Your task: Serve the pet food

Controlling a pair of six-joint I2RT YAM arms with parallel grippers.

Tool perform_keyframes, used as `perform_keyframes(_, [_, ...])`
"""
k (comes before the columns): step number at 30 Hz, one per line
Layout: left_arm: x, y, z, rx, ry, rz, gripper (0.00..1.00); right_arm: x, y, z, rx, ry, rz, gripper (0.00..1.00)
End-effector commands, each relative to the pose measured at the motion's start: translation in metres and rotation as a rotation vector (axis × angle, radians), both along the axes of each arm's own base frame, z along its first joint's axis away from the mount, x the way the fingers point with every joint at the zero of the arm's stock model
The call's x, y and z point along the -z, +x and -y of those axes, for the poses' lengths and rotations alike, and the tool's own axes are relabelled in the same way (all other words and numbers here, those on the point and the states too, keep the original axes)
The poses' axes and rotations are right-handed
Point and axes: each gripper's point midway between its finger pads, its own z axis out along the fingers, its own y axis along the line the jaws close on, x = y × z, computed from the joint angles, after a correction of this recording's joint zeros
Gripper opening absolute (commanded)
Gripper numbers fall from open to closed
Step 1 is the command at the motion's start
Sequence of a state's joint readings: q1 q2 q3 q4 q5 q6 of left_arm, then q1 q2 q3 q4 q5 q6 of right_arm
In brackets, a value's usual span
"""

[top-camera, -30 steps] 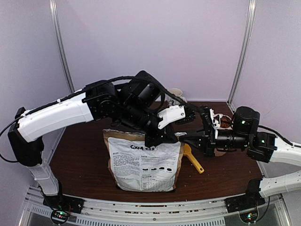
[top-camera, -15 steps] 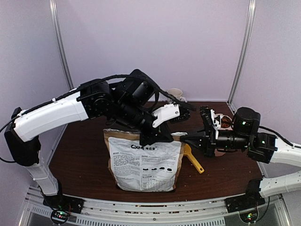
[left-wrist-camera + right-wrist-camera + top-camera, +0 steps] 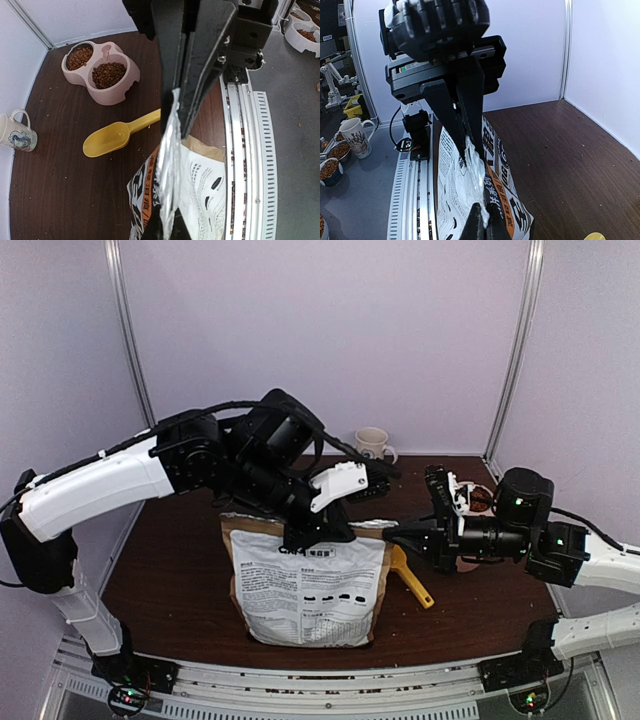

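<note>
Left wrist shows pet food (image 3: 107, 75) plainest (pink bowl (image 3: 114, 96)).

Bright, even, soft light from overhead; no hard shadows on the dark brown wooden counter (image 3: 170, 570), just faint shade under the arms. Crinkled silver foil lip of the kraft-brown bag (image 3: 170, 135) glares white (wrist views esp.). The left tool (image 3: 177, 112) sits v. close to the lens, its black fingers (image 3: 205, 55) dark and slightly soft. Grey metal wall posts (image 3: 130, 340) lean at frame edges, i.e. wide-lens distortion.
</note>
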State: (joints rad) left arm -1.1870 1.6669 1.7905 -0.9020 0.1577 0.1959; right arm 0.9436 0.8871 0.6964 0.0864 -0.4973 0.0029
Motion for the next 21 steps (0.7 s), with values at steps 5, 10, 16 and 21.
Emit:
perform_keyframes(5, [-0.010, 0.024, -0.035, -0.102, 0.025, 0.064, 0.11, -0.019, 0.001, 0.006, 0.023, 0.043, 0.037, 0.00])
perform_keyframes(10, [-0.010, 0.025, -0.043, -0.108, 0.027, 0.069, 0.00, -0.020, 0.002, 0.006, 0.028, 0.044, 0.039, 0.00])
perform_keyframes(16, [-0.010, 0.030, -0.054, -0.133, 0.039, 0.079, 0.10, -0.022, 0.003, 0.006, 0.031, 0.051, 0.039, 0.00])
perform_keyframes(21, [-0.007, 0.033, -0.062, -0.146, 0.047, 0.079, 0.00, -0.023, 0.003, 0.007, 0.035, 0.052, 0.040, 0.00])
